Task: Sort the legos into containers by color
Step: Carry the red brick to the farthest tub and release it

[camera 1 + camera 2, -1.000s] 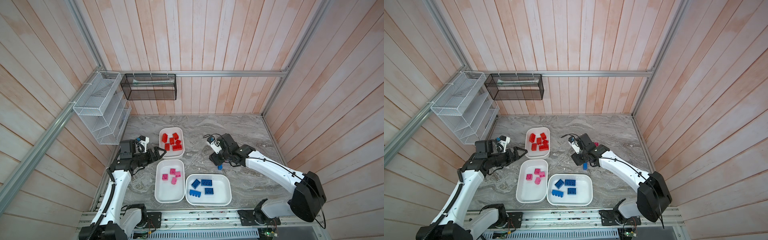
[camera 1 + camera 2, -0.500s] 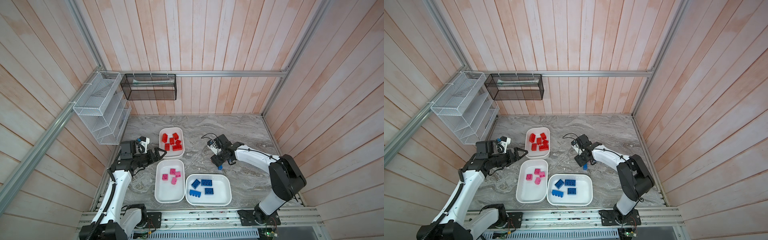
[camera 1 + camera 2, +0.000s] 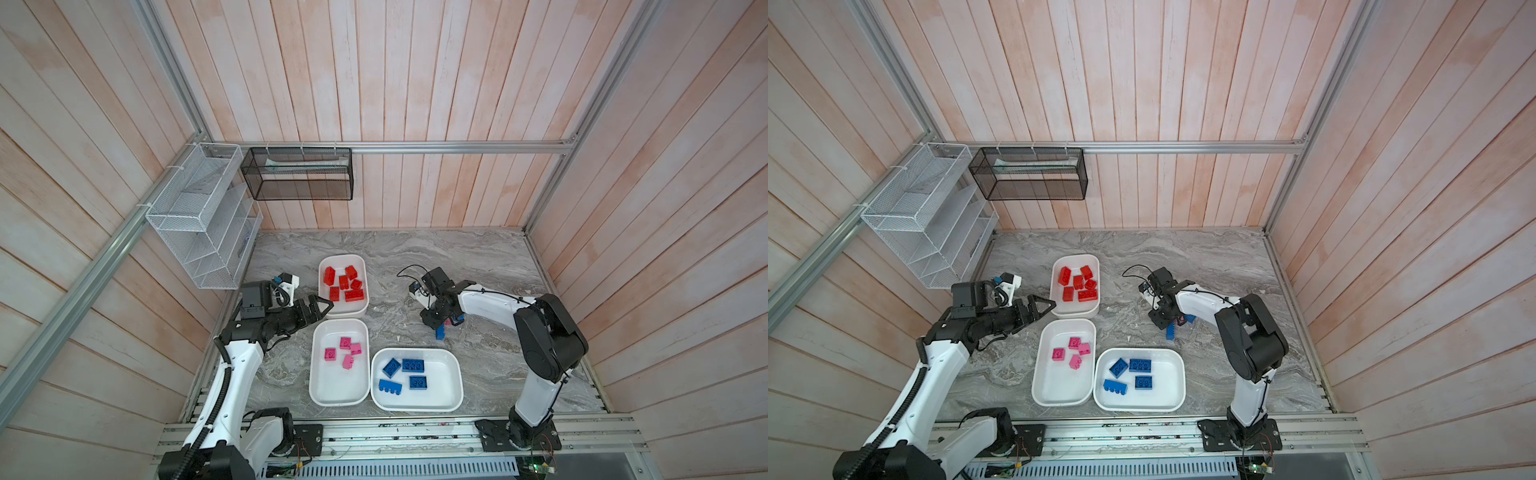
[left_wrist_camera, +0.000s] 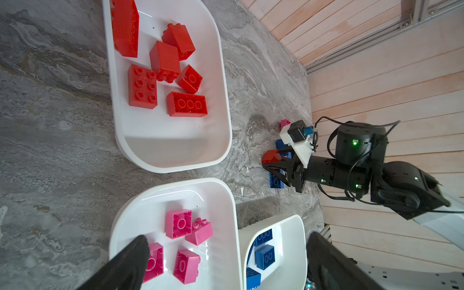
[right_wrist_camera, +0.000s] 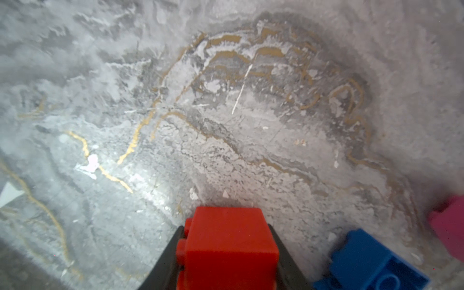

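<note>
A grey marbled counter [image 3: 478,266] sits inside pale wooden plank walls, with a white wire rack [image 3: 199,216] and a black mesh basket [image 3: 299,174] hung above its far left corner; three white tubs serve as landmark, and the places below are given from the tub of red bricks [image 3: 361,309], which lies nearest the rack and holds six red bricks [image 3: 344,282]. Just in front of it stands the tub of pink bricks [image 3: 318,390] with four pieces [image 3: 345,352]; beside that one, further from the rack, the tub of blue bricks [image 3: 455,395] holds four [image 3: 405,373]. The left pincer [image 3: 323,306] hovers at the red tub's near left corner, its jaws spread wide and empty. The right pincer [image 4: 270,165] is down at the counter, well to the right of the red tub, closed on a small red brick [image 5: 227,241]; loose blue bricks [image 4: 276,179] and a pink brick [image 4: 285,123] lie on the counter close around it.
</note>
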Tool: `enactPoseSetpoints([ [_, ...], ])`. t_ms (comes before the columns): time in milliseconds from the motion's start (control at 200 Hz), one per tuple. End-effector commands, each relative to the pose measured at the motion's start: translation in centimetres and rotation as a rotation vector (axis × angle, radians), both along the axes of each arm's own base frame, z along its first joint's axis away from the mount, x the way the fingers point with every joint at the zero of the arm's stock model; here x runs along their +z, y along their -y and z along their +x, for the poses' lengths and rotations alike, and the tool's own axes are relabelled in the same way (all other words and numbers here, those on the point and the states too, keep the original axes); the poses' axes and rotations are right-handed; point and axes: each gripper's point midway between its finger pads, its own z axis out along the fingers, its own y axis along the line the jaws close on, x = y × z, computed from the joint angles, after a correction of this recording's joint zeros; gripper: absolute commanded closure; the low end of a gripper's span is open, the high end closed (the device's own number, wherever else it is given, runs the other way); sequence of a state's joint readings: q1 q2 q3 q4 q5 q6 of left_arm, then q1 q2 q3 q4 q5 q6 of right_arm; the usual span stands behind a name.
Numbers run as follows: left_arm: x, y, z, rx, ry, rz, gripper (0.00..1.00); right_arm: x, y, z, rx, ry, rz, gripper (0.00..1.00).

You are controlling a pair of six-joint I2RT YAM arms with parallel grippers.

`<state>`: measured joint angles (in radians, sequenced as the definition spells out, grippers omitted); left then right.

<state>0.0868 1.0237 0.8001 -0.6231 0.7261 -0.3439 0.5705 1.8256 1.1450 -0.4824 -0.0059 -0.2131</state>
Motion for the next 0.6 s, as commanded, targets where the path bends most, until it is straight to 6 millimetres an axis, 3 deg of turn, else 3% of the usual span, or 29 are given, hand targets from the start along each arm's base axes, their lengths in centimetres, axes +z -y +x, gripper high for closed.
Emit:
enactPoseSetpoints([
  [0, 0.4, -0.1, -0.2, -0.007, 0.020, 0.007, 0.00, 2.9, -1.3, 0.9, 0.016, 0.024, 0.049, 0.71],
  [80, 0.5, -0.2, -0.1, -0.002, 0.020, 0.013, 0.00, 5.4, -3.5, 1.1, 0.045, 0.060, 0.106, 0.71],
  [215, 0.5, -0.5, 0.0, 0.012, 0.020, 0.035, 0.00, 9.8, -9.5, 0.6, 0.147, 0.114, 0.238, 0.71],
  [330, 0.7, -0.8, -0.1, 0.026, 0.021, 0.052, 0.00, 12.0, -14.5, 0.0, 0.223, 0.130, 0.347, 0.71],
  [430, 0.7, -1.0, -0.3, 0.031, 0.021, 0.060, 0.00, 12.6, -18.0, -0.2, 0.272, 0.134, 0.406, 0.71],
  [595, 0.5, -1.5, -0.6, 0.046, 0.018, 0.083, 0.00, 11.2, -22.2, 0.6, 0.331, 0.105, 0.425, 0.71],
])
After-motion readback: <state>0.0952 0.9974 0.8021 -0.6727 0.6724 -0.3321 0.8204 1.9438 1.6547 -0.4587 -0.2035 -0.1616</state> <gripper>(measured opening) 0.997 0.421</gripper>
